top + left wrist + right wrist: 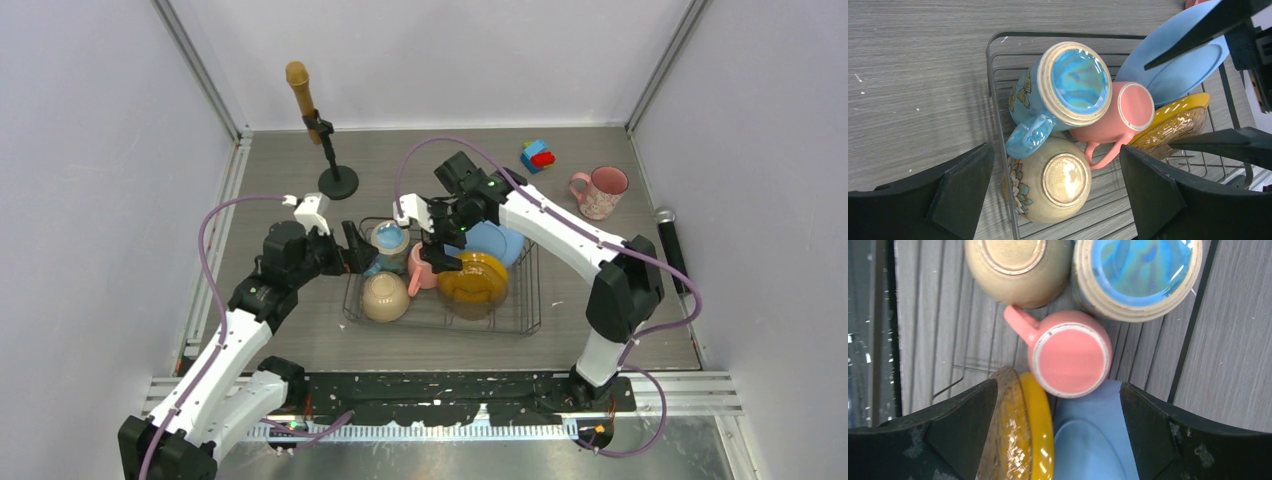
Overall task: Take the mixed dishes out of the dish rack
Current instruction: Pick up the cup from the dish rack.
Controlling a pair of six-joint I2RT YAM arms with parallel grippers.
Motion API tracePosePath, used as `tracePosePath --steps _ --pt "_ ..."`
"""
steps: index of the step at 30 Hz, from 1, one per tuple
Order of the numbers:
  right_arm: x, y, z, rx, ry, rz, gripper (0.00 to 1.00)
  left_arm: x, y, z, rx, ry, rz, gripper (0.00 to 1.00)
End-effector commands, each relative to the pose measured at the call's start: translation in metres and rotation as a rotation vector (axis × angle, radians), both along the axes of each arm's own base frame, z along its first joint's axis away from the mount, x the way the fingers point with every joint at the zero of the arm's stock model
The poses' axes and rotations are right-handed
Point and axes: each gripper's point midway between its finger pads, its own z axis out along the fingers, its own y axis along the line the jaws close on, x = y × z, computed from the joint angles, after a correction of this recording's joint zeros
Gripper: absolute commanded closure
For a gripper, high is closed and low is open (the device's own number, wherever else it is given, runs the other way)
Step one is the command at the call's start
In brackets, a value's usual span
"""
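Note:
The dish rack [530,300] is a dark wire basket at mid-table. Upside down in it are a blue mug [388,245], a beige bowl [385,296] and a pink mug [422,268]. A yellow plate [473,280] and a light-blue plate [497,240] stand on edge beside them. A speckled pink mug [601,192] stands on the table at the far right. My left gripper [1055,190] is open at the rack's left end, with the bowl [1050,180] between its fingers and untouched. My right gripper [1058,435] is open, its fingers flanking the yellow plate [1023,435] and blue plate [1093,440].
A brown microphone on a black stand [310,110] rises behind the rack at the left. A red-blue toy block [537,155] lies at the back right. A black microphone [672,245] lies along the right wall. Grey walls close in three sides.

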Motion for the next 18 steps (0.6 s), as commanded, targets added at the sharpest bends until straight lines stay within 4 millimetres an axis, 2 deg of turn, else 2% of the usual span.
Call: tracePosePath --steps 1,9,18 --pt "0.03 0.015 0.003 0.015 -0.126 -0.014 0.0 -0.001 0.0 0.005 0.0 -0.014 -0.006 0.0" --pt "0.038 0.022 -0.013 -0.022 -0.107 0.002 0.0 -0.003 0.001 0.004 0.001 -0.014 -0.005 0.0" --pt "0.023 0.027 -0.032 -0.053 -0.045 0.046 0.0 -0.005 0.002 0.005 0.002 -0.016 -0.006 0.0"
